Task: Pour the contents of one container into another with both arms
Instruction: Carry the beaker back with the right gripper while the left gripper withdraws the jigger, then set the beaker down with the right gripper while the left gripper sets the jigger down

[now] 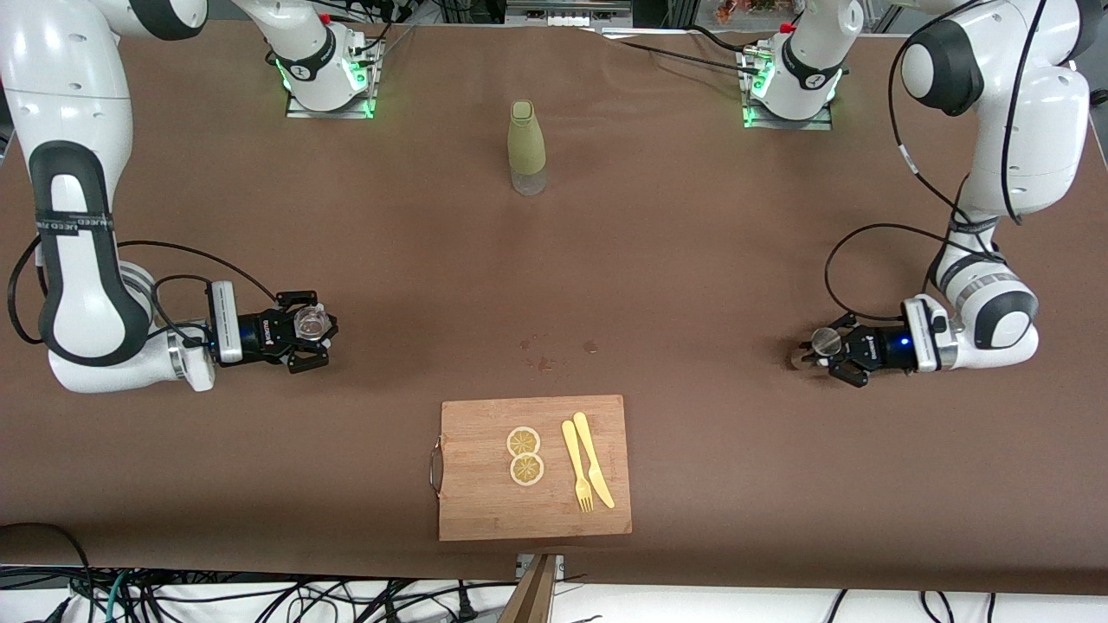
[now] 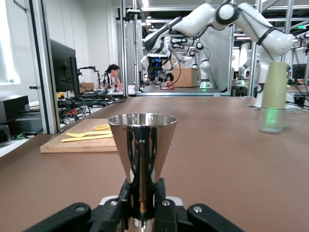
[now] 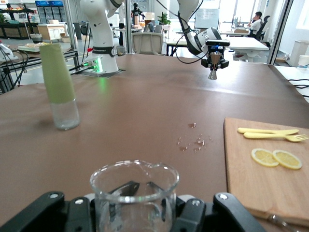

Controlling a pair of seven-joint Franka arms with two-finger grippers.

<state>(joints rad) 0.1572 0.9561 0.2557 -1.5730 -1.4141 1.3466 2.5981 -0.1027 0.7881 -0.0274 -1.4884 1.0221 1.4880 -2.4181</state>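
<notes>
Both containers are gripped — left tool [image 1: 833,350] holds the steel jigger [image 1: 825,342], right tool [image 1: 305,333] holds the glass beaker [image 1: 310,322], well apart at opposite table ends. Next, I'd guess: set them down, then let go.

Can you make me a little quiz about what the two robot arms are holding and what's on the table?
1. True or false: the right pincer holds a clear glass beaker.
2. What does the left pincer grip? A) a fork B) a shiny metal cup C) a lemon slice
3. Fill in: the two lemon slices, the yellow fork and the yellow knife lie on the wooden ____.

Key: 1 true; 2 B; 3 cutting board.
</notes>
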